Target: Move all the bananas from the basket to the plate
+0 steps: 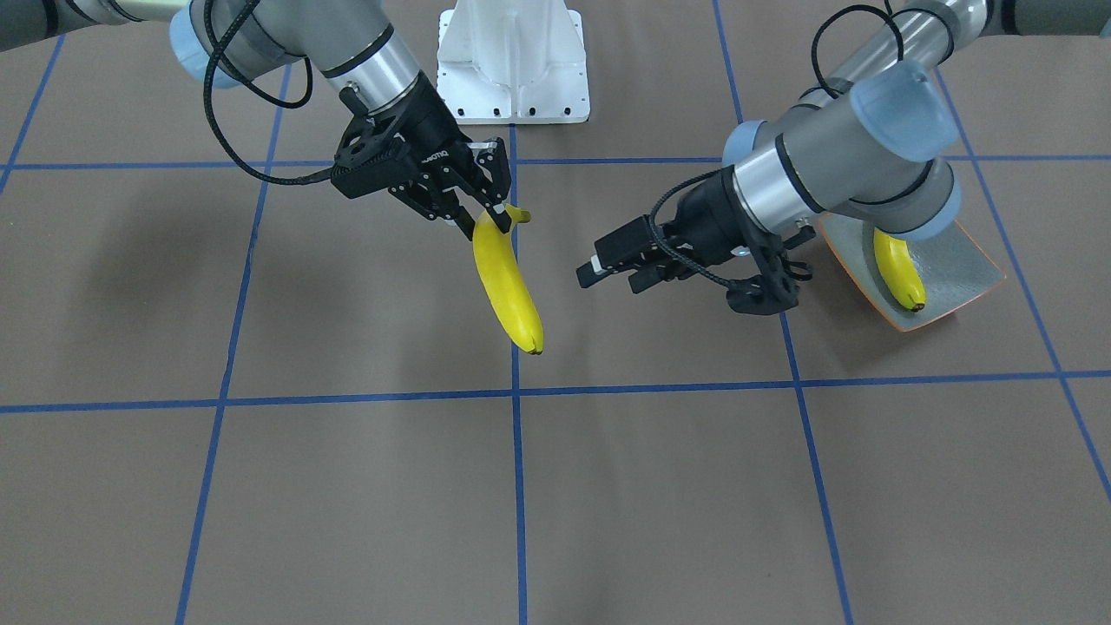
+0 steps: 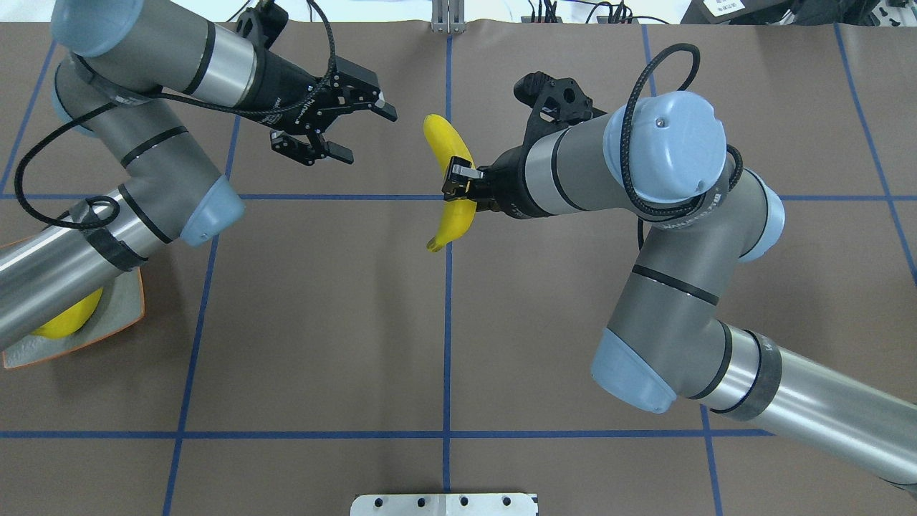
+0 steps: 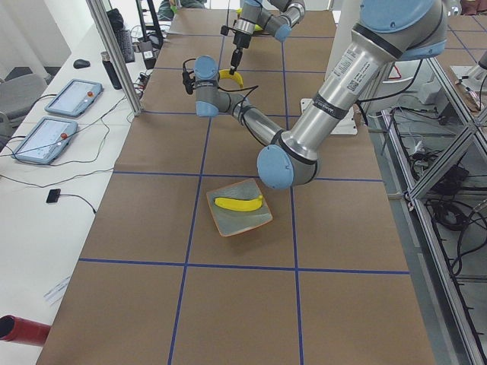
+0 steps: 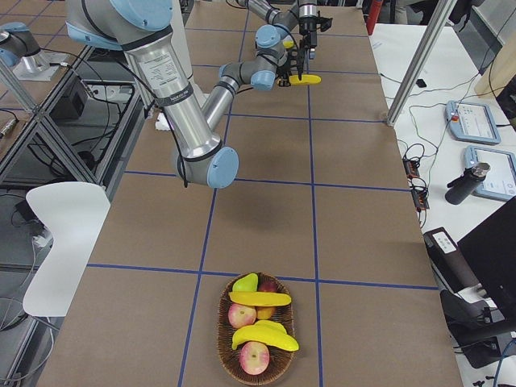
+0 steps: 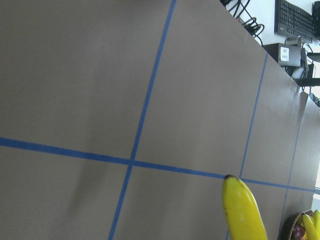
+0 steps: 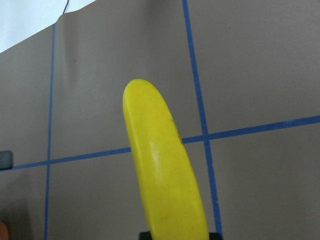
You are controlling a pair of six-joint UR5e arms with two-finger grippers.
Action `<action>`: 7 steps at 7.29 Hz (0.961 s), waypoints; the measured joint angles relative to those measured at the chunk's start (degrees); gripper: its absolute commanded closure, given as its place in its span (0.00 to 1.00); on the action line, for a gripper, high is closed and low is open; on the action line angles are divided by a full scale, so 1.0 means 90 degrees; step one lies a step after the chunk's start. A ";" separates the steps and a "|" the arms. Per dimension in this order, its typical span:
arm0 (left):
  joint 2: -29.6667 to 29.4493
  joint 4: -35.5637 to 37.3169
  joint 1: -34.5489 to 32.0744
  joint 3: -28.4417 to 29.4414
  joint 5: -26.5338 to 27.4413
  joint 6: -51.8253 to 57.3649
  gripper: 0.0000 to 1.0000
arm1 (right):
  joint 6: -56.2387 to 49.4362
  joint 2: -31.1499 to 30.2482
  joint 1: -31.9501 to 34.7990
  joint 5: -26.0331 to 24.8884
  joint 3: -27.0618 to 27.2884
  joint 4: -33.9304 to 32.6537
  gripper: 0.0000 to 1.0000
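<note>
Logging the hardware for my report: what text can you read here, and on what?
"ROBOTIQ", faint: on the body of the right pincer.
Lettering on the left pincer: too small to read.
Band print at the elbow of the right arm: blurred.
Sticker on the forearm of the left arm: unreadable.

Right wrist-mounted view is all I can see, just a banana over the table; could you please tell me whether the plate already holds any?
Observer: Yes, the plate holds one banana.
Operator: Thank you. Is the left tool open?
Observer: The left tool is open, facing the held banana but apart from it.
Operator: And how many are in the basket?
Observer: The basket holds two bananas.
</note>
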 measured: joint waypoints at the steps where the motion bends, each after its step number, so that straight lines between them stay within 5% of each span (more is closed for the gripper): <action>1: -0.0117 -0.0034 0.0192 -0.0017 0.0175 -0.0173 0.01 | 0.0086 0.0008 -0.0044 -0.0101 -0.0007 0.0043 1.00; 7: -0.0216 -0.0364 0.0679 -0.0058 0.1141 -0.0541 0.13 | 0.0720 -0.0005 -0.0143 -0.0365 0.0018 0.0566 1.00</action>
